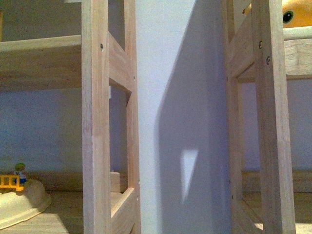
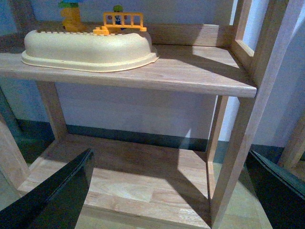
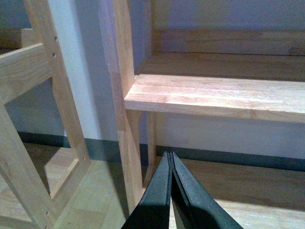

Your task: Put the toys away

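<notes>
In the front view two wooden shelf units stand side by side with a strip of white wall (image 1: 165, 117) between them. The plush toy (image 1: 295, 13) sits on the upper shelf of the right shelf unit (image 1: 270, 122), at about one o'clock in the picture; only a yellow-orange patch with one black eye shows, cut off by the frame edge and a post, so its long axis and facing cannot be told. On the lower shelf of the left shelf unit (image 1: 95, 122), at about eight o'clock, rests a cream plastic base (image 1: 19, 204) carrying a small yellow fence (image 1: 9, 182) and a little figure (image 1: 20, 171).

The left wrist view shows the same base on its shelf, with the board below it bare. The left gripper (image 2: 171, 191) has its jaws spread wide, nothing between them. The right gripper (image 3: 170, 191) has its jaws pressed together on nothing, hanging before a bare shelf (image 3: 214, 93).
</notes>
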Controlling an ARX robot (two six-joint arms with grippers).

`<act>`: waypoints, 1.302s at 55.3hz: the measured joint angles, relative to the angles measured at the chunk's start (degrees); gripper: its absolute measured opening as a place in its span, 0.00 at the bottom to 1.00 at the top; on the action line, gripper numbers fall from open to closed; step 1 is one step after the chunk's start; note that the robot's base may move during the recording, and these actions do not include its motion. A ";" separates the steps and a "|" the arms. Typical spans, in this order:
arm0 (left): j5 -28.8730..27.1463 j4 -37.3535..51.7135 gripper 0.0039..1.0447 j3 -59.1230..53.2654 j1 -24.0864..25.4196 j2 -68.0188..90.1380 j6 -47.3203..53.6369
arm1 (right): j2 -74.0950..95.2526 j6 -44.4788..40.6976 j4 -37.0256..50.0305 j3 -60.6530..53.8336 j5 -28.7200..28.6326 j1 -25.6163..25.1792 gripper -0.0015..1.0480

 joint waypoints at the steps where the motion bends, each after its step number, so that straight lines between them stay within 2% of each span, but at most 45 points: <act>1: 0.00 0.00 0.94 0.00 0.00 0.00 -0.02 | -0.04 0.00 0.00 -0.04 0.00 0.00 0.03; 38: 0.02 0.00 0.94 0.00 0.00 0.00 0.00 | -3.34 -0.02 0.48 -3.19 -0.02 -0.04 0.03; 54: 0.00 0.00 0.94 0.00 0.00 0.00 -0.02 | -3.34 -0.11 0.48 -3.19 -0.02 -0.04 0.45; 60: 0.02 0.00 0.94 0.00 0.00 0.00 -0.02 | -3.34 -0.11 0.48 -3.19 -0.02 -0.04 0.66; 69: 0.00 0.00 0.94 0.00 0.00 0.00 0.00 | -3.37 -0.11 0.48 -3.19 -0.02 -0.04 0.90; 72: 0.02 0.00 0.94 0.00 0.00 0.00 0.00 | -3.37 -0.09 0.48 -3.19 -0.02 -0.04 0.95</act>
